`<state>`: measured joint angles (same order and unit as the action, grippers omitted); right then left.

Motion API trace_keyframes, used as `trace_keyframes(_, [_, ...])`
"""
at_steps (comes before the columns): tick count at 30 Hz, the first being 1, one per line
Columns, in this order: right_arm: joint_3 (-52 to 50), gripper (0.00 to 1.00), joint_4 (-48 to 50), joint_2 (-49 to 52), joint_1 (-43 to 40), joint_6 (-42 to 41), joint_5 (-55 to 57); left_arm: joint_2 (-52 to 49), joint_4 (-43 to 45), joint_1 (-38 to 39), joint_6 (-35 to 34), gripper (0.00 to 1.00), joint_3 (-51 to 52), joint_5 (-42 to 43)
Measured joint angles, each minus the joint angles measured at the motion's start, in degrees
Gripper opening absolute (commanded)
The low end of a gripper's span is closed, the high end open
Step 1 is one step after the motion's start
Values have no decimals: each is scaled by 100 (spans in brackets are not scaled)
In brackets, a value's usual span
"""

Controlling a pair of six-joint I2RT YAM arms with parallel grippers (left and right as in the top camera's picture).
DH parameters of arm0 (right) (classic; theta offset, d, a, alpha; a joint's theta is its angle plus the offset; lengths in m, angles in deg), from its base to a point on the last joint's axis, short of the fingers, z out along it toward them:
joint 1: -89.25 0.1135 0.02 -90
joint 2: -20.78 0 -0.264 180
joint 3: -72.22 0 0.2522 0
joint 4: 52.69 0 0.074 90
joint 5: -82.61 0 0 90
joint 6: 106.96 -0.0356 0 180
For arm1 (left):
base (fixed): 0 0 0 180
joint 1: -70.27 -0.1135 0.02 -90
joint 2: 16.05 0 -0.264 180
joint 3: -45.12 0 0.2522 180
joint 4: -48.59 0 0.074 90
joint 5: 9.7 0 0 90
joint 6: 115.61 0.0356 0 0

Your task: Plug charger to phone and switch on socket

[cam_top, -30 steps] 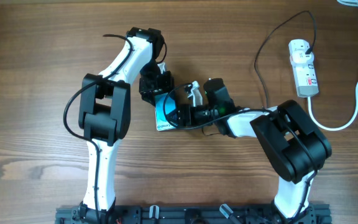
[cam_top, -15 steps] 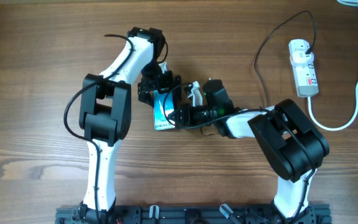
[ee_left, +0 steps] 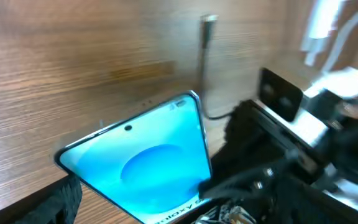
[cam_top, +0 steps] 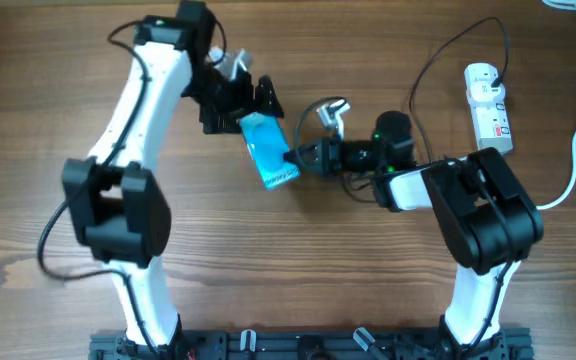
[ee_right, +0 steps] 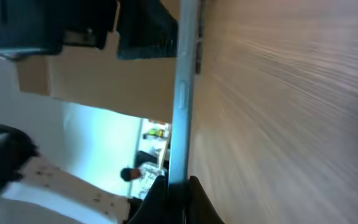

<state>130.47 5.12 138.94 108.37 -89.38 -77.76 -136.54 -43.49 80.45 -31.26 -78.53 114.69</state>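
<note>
The right gripper [cam_top: 298, 158] pinches the phone [cam_top: 271, 152] by its edge, so the wide-open left gripper [cam_top: 248, 108] should take the phone, held straight.

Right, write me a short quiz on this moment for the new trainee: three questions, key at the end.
1. True or false: the charger is already plugged into the phone.
2. Which gripper is shut on the phone's end? A) left B) right C) neither
3. Fill in: the socket lies on the robot's ____ side.
Key: 1 false, the metal-tipped plug lies loose beyond the phone. 2 B, the right gripper; the left gripper is open. 3 right.
</note>
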Motion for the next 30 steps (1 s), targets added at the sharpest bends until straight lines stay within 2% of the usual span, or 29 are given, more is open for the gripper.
trace_keyframes(1, [-11,4,520,26,-46,-402,-61,372,-13,-85,76,100,-4,221])
trace_keyframes(2, [-15,4,1449,57,-98,-914,-197,688,-9,-149,140,98,-9,212])
trace_keyframes(3, [39,4,1891,-55,-157,-1478,-308,1080,13,-315,197,92,-11,219])
trace_keyframes(4, [63,4,1891,-96,-214,-1932,-361,1554,66,-564,221,80,-11,260])
trace_keyframes(5, [63,4,1891,-96,-249,-2155,-415,1801,114,-678,256,52,-13,280])
trace_keyframes(6, [66,4,1893,-96,-284,-2341,-442,2162,254,-763,267,35,-15,330])
trace_keyframes(7, [66,4,1893,-96,-289,-2430,-461,2406,332,-767,278,22,-20,348])
trace_keyframes(8, [66,4,1893,-96,-289,-2509,-463,2551,352,-765,284,15,-22,345])
trace_keyframes(9, [66,4,1893,-96,-289,-2647,-461,2693,240,-765,319,27,-39,328])
trace_keyframes(10, [66,4,1893,-96,-289,-2771,-459,2723,90,-765,321,53,-42,302])
trace_keyframes(11, [66,5,1893,-96,-289,-2894,-461,2693,48,-758,313,72,-31,284])
trace_keyframes(12, [66,4,1893,-96,-289,-2999,-461,2616,83,-726,334,82,24,262])
trace_keyframes(14, [79,4,1893,-96,-289,-3139,-461,2459,181,-636,337,90,273,247])
trace_keyframes(15, [136,4,1893,-96,-289,-3211,-461,2369,199,-603,321,90,402,234])
trace_keyframes(17, [369,4,1893,-96,-289,-3386,-461,2253,245,-566,323,77,555,234])
trace_keyframes(18, [461,4,1895,-96,-289,-3451,-452,2245,269,-568,308,74,621,234])
trace_keyframes(25, [603,4,1893,-96,-289,-3775,-437,2210,918,-83,66,75,1300,214])
trace_keyframes(30, [1001,4,1893,-118,-289,-3906,-437,2208,1067,-59,-9,75,1331,212])
